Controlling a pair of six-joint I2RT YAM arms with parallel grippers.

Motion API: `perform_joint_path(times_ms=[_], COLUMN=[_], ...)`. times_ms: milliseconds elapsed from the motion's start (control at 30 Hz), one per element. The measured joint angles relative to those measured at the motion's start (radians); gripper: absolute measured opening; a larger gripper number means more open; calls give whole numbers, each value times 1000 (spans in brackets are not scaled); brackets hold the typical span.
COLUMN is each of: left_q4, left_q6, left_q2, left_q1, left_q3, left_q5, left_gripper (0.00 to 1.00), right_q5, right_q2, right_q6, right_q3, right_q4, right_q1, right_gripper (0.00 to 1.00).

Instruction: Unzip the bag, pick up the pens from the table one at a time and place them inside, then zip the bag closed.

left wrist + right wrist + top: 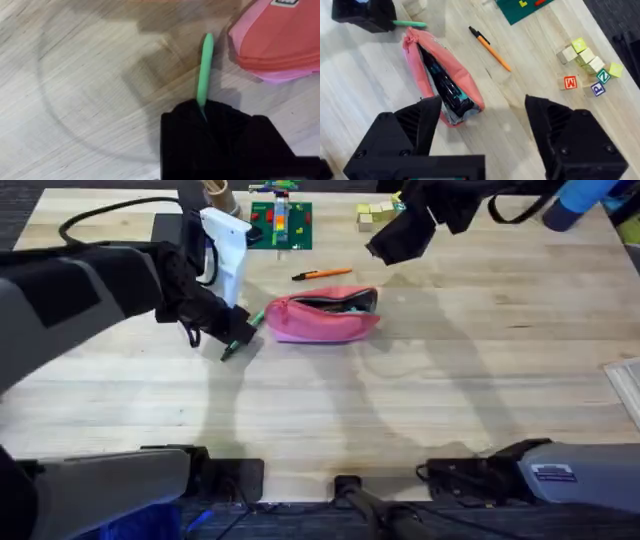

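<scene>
The pink bag (322,317) lies on the table (400,410) with its zipper open and dark things showing inside. Just left of the bag, my left gripper (232,332) is shut on a green pen (254,318). In the left wrist view the green pen (204,65) sticks out of the left gripper (204,112), its free end near the bag (280,40). An orange pen (322,275) lies behind the bag. My right gripper (400,235) hangs open above the table; its wrist view looks down between the spread fingers of the right gripper (485,140) at the bag (462,77), the orange pen (492,47) and the green pen (410,23).
A white part of the left arm shows behind the left gripper. At the back are a green baseplate with bricks (280,222) and a cluster of yellow letter blocks (378,213), also seen as the letter blocks (585,55). The near half of the table is bare wood.
</scene>
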Motion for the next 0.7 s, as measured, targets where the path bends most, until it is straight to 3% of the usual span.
perform_joint_path(times_ms=[367, 700], left_q4=[-15, -139], left_q6=[-21, -26], left_q2=[11, 60], left_q1=[0, 3], left_q3=[18, 172], left_q5=[-1, -79], left_gripper=[59, 40], right_q5=[0, 0], right_q2=[0, 0], right_q6=[0, 0], right_q3=[0, 0], right_q4=[0, 0], right_q1=[0, 0], right_gripper=[995, 996])
